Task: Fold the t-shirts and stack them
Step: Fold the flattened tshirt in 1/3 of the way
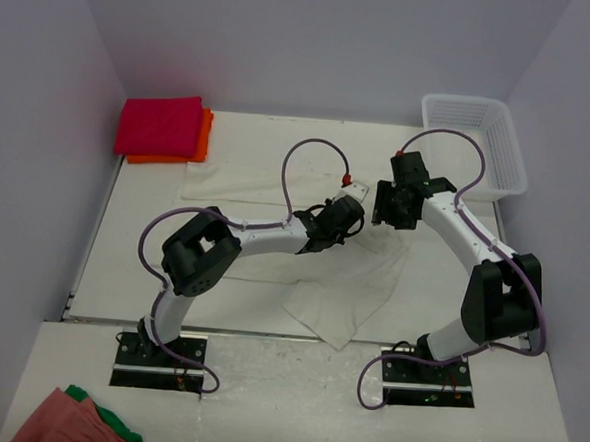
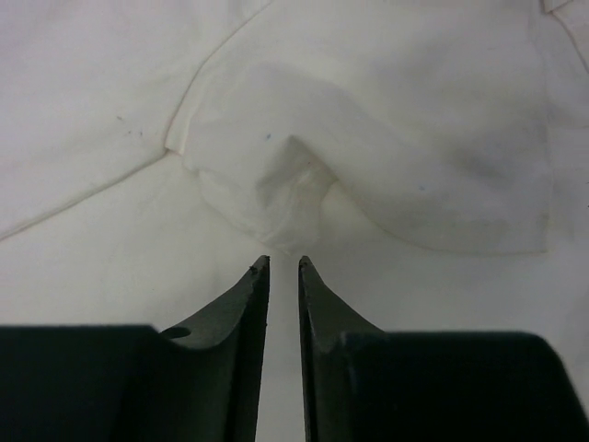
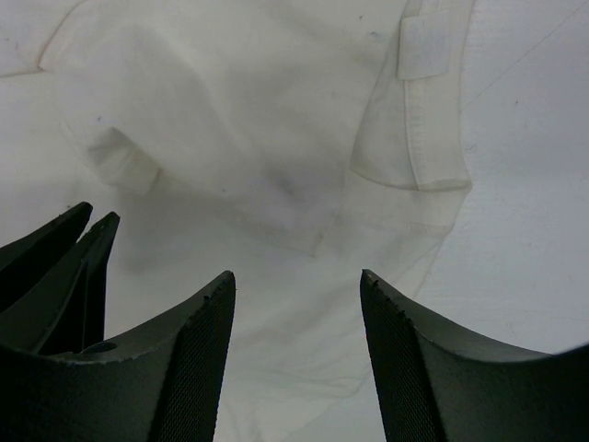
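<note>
Cream-white t-shirt (image 1: 356, 285) lies rumpled mid-table btw your two arms. The magenta-red t-shirt (image 1: 161, 125) sits folded on the orange t-shirt (image 1: 206, 135) at the far-left corner, well apart.

Likely risks: the grippers hang very near each other over the same cloth, so a sideways move could knock them together. A small raised peak of fabric sits just ahead of your left tips. Close too shallow and you'd prob. catch one layer only, or miss, and the fold would drag crooked.

Left gripper (image 2: 283, 262): jaws a narrow slit apart, nothing btw them, tips just short of the peak. Right gripper (image 3: 296, 276): jaws wide apart, empty, hovering over the shirt w/ no contact visible.
</note>
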Robot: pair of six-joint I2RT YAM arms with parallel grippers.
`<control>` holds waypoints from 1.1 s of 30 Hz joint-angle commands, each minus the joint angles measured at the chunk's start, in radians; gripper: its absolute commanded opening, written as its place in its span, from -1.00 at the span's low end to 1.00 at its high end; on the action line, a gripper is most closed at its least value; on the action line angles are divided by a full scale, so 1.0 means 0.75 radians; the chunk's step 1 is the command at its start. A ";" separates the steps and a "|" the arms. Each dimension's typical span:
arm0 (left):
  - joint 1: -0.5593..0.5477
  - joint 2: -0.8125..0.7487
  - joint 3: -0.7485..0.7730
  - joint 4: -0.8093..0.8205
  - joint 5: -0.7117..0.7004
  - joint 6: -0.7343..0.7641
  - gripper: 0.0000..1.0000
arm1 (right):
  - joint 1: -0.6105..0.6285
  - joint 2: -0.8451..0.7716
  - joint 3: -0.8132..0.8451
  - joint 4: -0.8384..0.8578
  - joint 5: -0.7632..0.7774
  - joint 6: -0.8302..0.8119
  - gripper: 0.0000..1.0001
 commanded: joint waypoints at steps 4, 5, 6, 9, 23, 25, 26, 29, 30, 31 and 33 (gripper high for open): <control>0.004 0.030 0.062 0.047 0.007 0.027 -0.48 | 0.005 -0.022 0.035 -0.008 0.005 -0.004 0.16; 0.014 0.032 0.062 0.057 0.020 0.027 -0.47 | 0.005 -0.020 0.035 -0.008 0.005 -0.006 0.16; 0.018 0.038 0.066 0.058 0.030 0.027 -0.46 | 0.005 -0.018 0.037 -0.010 0.005 -0.006 0.16; 0.037 0.048 0.078 0.064 0.054 0.029 -0.44 | 0.005 -0.020 0.039 -0.012 0.007 -0.008 0.16; 0.072 0.144 0.144 0.064 0.120 0.035 -0.50 | 0.005 -0.008 0.031 -0.002 0.001 -0.006 0.16; 0.072 0.142 0.146 0.066 0.118 0.035 -0.69 | 0.005 -0.008 0.029 0.000 0.003 -0.006 0.16; 0.072 0.142 0.144 0.068 0.118 0.035 -0.73 | 0.005 -0.008 0.027 0.000 0.001 -0.006 0.16; 0.074 0.134 0.142 0.066 0.116 0.035 -0.95 | 0.005 -0.008 0.025 -0.002 0.003 -0.004 0.16; 0.074 0.126 0.138 0.066 0.116 0.035 -1.00 | 0.005 -0.010 0.025 -0.002 0.003 -0.004 0.16; 0.074 0.122 0.136 0.066 0.116 0.033 -1.00 | 0.005 -0.010 0.023 0.000 0.003 -0.004 0.16; 0.074 0.103 0.119 0.066 0.114 0.029 -1.00 | 0.005 -0.012 0.021 0.000 0.003 -0.002 0.16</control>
